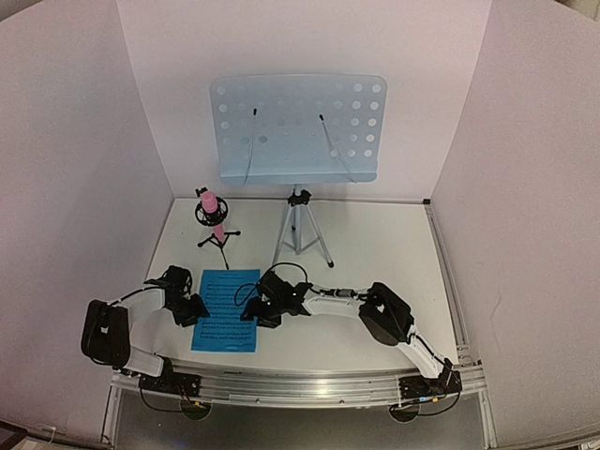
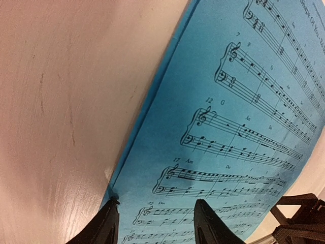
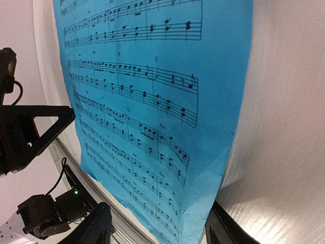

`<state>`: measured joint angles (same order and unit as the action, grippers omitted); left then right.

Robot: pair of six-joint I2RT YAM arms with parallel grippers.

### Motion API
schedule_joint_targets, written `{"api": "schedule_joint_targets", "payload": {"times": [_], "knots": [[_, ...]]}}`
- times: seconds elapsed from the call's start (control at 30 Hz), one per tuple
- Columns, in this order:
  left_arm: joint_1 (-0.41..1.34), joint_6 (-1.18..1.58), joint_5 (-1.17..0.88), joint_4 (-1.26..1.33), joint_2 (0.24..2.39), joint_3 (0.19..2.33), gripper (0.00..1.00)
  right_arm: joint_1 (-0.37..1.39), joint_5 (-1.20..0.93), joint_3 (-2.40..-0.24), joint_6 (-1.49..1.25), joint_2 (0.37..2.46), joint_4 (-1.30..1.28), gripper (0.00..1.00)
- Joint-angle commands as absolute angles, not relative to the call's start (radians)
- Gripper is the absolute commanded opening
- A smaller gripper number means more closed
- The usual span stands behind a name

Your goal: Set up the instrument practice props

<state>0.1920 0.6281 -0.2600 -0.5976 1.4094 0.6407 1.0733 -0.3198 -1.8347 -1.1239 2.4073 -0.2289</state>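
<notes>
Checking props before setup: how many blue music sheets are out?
1: the blue sheet lies on the table between left pincer and right pincer; another may be hidden underneath.

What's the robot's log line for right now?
left arm: jaws open at blue sheet left edge | right arm: jaws open at its right edge | music stand: upright at rear, empty

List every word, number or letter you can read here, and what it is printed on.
"7" and "F": on the blue sheet, above a stave, left wrist view.
"12" and "G": same sheet, next system down.
"17" and "Am": system below that.
"Shape Of You": apparently the title, cut off at the frame edge.
Remaining chord letters and the top view's print: too small to read.
</notes>
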Motion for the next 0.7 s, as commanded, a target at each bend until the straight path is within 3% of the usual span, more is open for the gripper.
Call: {"api": "schedule_joint_targets", "payload": {"times": [0.0,0.13,0.67], "knots": [[0.200,0.627,-0.259,-0.570,1.425,0.618,0.50,1.057,-0.328,-1.804,-1.168,2.404,-0.165,0.56],[0.198,0.624,-0.258,-0.575,1.425,0.619,0.50,1.056,-0.317,-1.797,-1.173,2.384,-0.156,0.48],[0.199,0.615,-0.244,-0.577,1.428,0.621,0.50,1.063,-0.262,-1.812,-1.179,2.313,-0.158,0.34]]}}
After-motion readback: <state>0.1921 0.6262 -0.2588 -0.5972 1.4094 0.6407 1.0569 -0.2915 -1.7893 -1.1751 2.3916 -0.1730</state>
